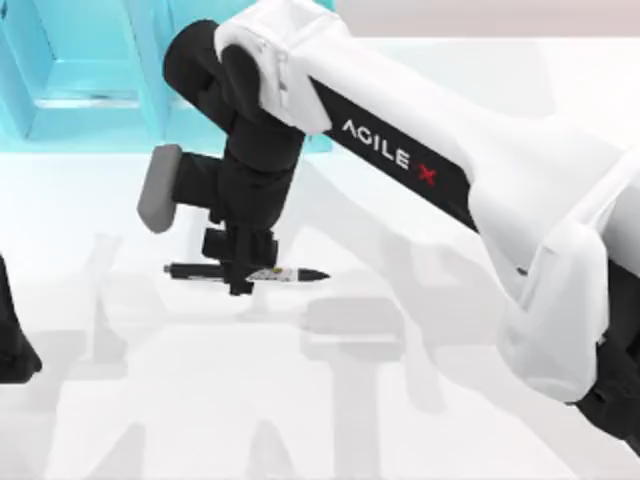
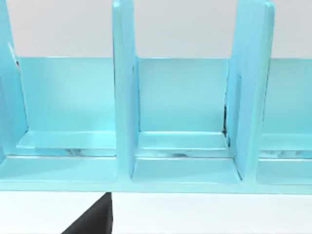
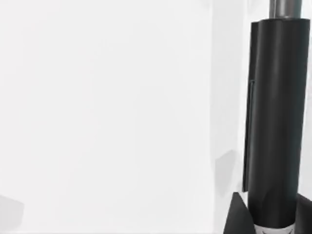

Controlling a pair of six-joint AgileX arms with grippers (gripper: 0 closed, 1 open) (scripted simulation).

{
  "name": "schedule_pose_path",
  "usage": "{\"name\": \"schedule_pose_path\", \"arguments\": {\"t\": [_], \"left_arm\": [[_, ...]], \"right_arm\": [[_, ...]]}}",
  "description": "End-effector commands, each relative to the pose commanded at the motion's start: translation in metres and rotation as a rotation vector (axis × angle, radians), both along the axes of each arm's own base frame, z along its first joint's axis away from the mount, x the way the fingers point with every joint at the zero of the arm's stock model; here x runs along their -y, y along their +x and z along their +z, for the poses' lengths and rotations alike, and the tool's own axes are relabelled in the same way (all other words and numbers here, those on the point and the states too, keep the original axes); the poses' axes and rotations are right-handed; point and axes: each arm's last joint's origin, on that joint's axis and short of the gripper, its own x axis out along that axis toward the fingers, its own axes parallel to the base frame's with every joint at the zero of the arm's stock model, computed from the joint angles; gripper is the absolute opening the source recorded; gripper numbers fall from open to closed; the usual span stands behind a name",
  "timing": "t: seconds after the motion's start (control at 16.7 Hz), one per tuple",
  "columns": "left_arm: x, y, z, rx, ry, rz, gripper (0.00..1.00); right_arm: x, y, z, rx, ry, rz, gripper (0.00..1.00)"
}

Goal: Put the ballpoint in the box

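The pen [image 1: 246, 272] is slim and black, with a pointed tip toward the table's right and a white middle band carrying small yellow and red marks. It lies level, crosswise in the top view, left of the table's [image 1: 200, 400] centre. In the right wrist view the pen [image 3: 273, 126] shows close up as a thick black barrel with a grey metal end and a strip of the white band at the gripper's end.

The right gripper [image 1: 240, 280] points down from above and is clenched on the pen around its middle, the black fingers either side of the barrel. Whether the pen touches the table or hangs just above it cannot be told. The right arm [image 1: 450, 170], white with black links, reaches across the table from the right side to there.

The box [image 1: 90, 70] is light blue and stands at the far left of the table, beyond the gripper and apart from the pen. In the left wrist view the box [image 2: 180, 107] shows upright dividers splitting it into open compartments.

The left arm [image 1: 12, 340] sits at the table's left edge; the state of its jaws cannot be told.
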Motion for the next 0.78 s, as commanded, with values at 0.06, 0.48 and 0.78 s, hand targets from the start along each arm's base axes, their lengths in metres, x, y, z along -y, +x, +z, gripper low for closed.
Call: {"name": "schedule_pose_path", "arguments": {"t": [0.06, 0.48, 0.78], "left_arm": [[0.000, 0.000, 0.000, 0.000, 0.000, 0.000, 1.00], [0.000, 0.000, 0.000, 0.000, 0.000, 0.000, 1.00], [0.000, 0.000, 0.000, 0.000, 0.000, 0.000, 1.00]], "right_arm": [[0.001, -0.001, 0.011, 0.004, 0.004, -0.001, 0.00], [0.010, -0.006, 0.038, -0.003, -0.004, -0.009, 0.00], [0.023, 0.002, 0.048, 0.003, -0.014, -0.073, 0.00]]}}
